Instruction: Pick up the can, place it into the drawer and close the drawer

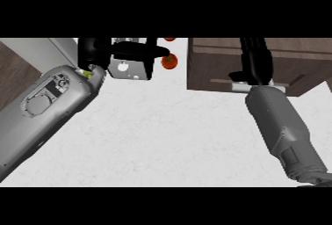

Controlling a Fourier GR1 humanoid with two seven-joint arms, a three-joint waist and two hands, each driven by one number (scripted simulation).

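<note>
Grey forearms fill the foreground; the right hand presses against the wooden drawer front, fingers' spread unclear; the left hand hangs top left, fingers relaxed, near a red object; can unseen.

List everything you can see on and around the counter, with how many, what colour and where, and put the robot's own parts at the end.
Counter: one, white, fills the middle and lower view.
Drawer unit: one, dark brown wood, upper right.
Handle: one, pale, on the drawer unit's lower front edge, by the right hand.
Red things: two, red-orange, top centre; one cut by the upper edge, too small to identify.
Can: not visible.
Forearms: two, grey, one rising from the lower left, one from the lower right.
Left hand: one, black, top left of centre.
Right hand: one, black, over the drawer unit's front at the handle.
</note>
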